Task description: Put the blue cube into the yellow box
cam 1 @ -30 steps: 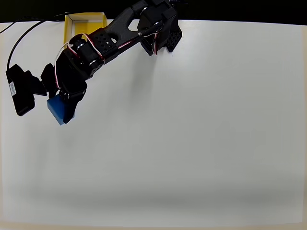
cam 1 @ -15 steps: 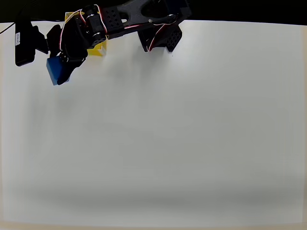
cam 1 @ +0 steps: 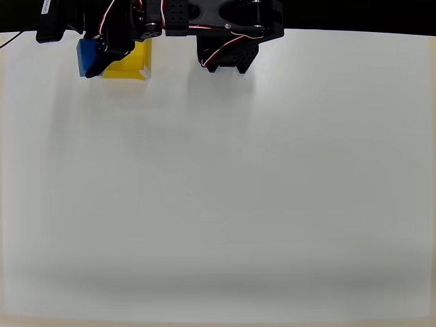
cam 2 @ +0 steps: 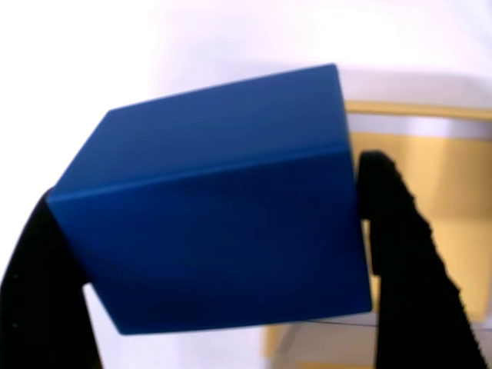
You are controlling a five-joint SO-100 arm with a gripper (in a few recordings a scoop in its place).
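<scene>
The black two-finger jaws (cam 2: 223, 254) were pinching the small, matte, bright-blue cube (cam 2: 211, 207), one finger pressed to each of its side faces in the wrist view, with the block tilted so that one edge ran across the frame. The cube was held off the table and looked securely clamped.

In the overhead view the cube (cam 1: 88, 57) hung at the far left corner of the white table (cam 1: 225, 197), partly under the black arm (cam 1: 170, 13). It sat over the left rim of the square, open-topped yellow box (cam 1: 128, 65), more outside that rim than inside it. The wrist view agreed: the box's yellow floor and pale wall (cam 2: 442, 177) showed to the right of the cube, not beneath it.

Judged from this, the pick-up and most of the carry were done. What was left appeared to be a short shift to the right in the overhead view to centre the cube above the opening, then a release. Letting go here would likely have dropped the cube on the rim or outside the box.
</scene>
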